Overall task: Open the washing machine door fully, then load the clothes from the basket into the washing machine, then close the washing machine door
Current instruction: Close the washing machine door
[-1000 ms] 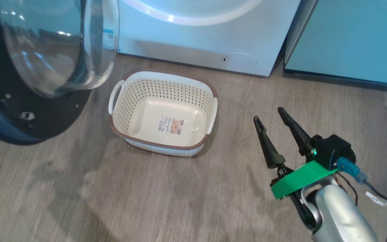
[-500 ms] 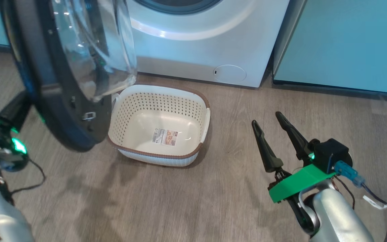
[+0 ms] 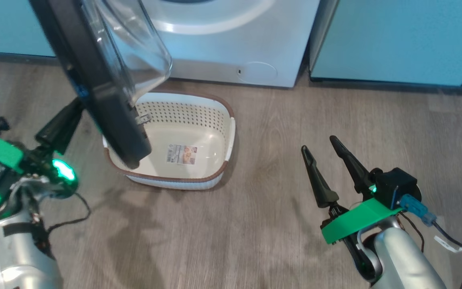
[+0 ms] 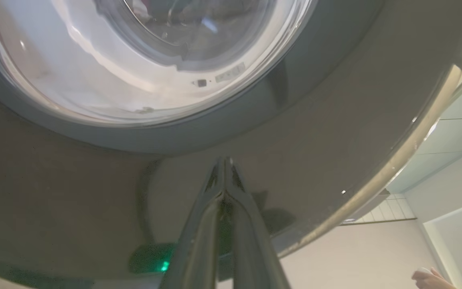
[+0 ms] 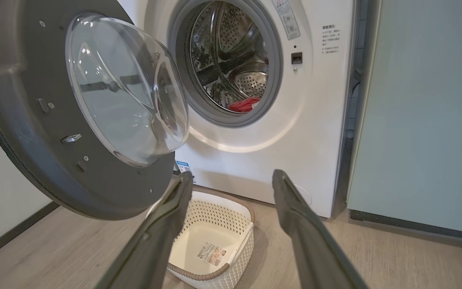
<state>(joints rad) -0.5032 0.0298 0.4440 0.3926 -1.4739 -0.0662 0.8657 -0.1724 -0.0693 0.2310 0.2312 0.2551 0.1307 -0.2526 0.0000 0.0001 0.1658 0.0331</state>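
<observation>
Closing is judged the step in hand: the washing machine [image 3: 231, 52] spans top centre, the washing machine door [image 3: 98, 100] stands half-swung at upper left above the empty basket [image 3: 183, 184], and the clothes [image 5: 245, 105] lie in the drum. The left gripper [image 4: 223, 161], clenched on nothing, meets the door's outer rim; the right gripper [image 3: 318, 143], fingers spread, hangs lower right. Next: press the door until latched.

Door [image 5: 106, 100], black rim w/ clear glass bowl, is swung out from the white front-load washer [image 5: 315, 120], bowl facing the drum opening. Red clothes [image 5: 245, 105] lie low inside the drum. Cream perforated basket [image 3: 199, 116] w/ brown rim sits empty on the floor just in front of the washer, left end under the door's edge.
</observation>
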